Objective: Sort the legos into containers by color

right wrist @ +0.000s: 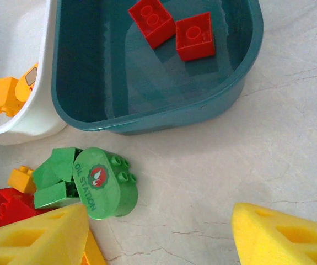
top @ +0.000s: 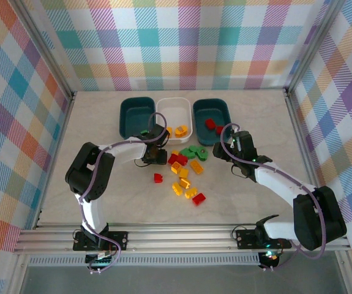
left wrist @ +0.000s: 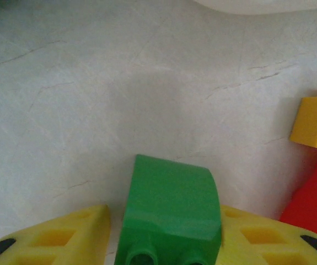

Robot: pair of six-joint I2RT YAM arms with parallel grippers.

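The marble table (top: 102, 135) fills the middle of the top view. The left arm (top: 93, 177) bends from the lower left up to the centre. The right arm (top: 280, 180) runs from the lower right toward centre right. Three bins stand side by side at upper centre: left teal bin (top: 127, 116), white bin (top: 174, 101), right teal bin (top: 215, 109).

The left gripper (top: 156, 153) sits just below the white bin, at the left edge of the pile (top: 185, 171) of red, orange and green legos at centre frame. In its wrist view the yellow fingers (left wrist: 64, 237) stand apart on either side of a green brick (left wrist: 172, 204) at lower centre. The right finger is against the brick and a sliver of table shows beside the left one, so the brick is not clamped. An orange brick (left wrist: 315, 124) and a red brick (left wrist: 312, 201) lie at the right edge.

The right gripper (top: 228, 147) hangs just below the right teal bin, jaws wide apart with bare table between them. In its wrist view, two red bricks (right wrist: 194, 36) lie in that bin at the top. Orange bricks (right wrist: 6, 95) lie in the white bin at the left edge. An oval green piece (right wrist: 106, 185) sits on the table at lower left.
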